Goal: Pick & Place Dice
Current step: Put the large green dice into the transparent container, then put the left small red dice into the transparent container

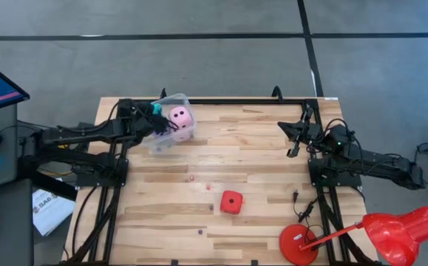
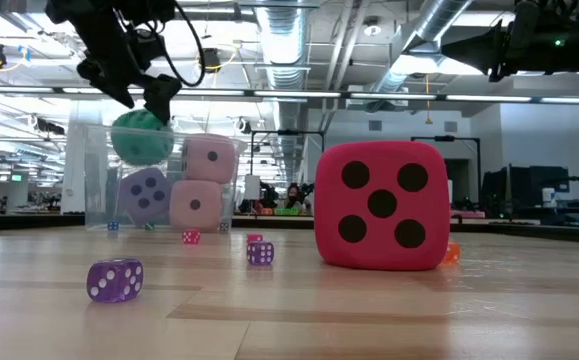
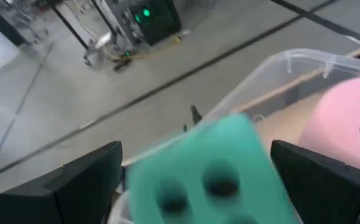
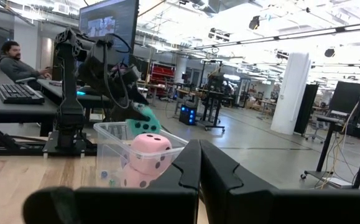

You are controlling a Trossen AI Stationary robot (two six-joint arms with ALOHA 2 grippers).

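Note:
A clear plastic tub (image 1: 171, 124) stands at the table's far left. In the low view it holds two pale pink dice (image 2: 209, 158), one on top of the other (image 2: 195, 205), and a violet-blue die (image 2: 147, 193). My left gripper (image 1: 151, 112) is above the tub's left side, fingers spread. The cyan die (image 2: 141, 137) is just below the fingers at the tub's rim, blurred in the left wrist view (image 3: 211, 174). The red die (image 1: 231, 202) rests on the table's near middle. My right gripper (image 1: 295, 144) is shut and empty above the table's far right. My left gripper has one finger (image 3: 86, 180) on each side of the cyan die, and they point mostly sideways. The die (image 3: 204, 168) is blurred while the fingers are sharp. I cannot tell whether the fingers touch it.
Several tiny translucent dice lie on the wood, among them a purple one (image 2: 115, 280), another purple one (image 2: 260, 252) and a pink one (image 2: 191, 237). A red desk lamp (image 1: 391, 230) stands at the near right corner. A monitor and a person (image 4: 9, 59) are beyond the table's left side.

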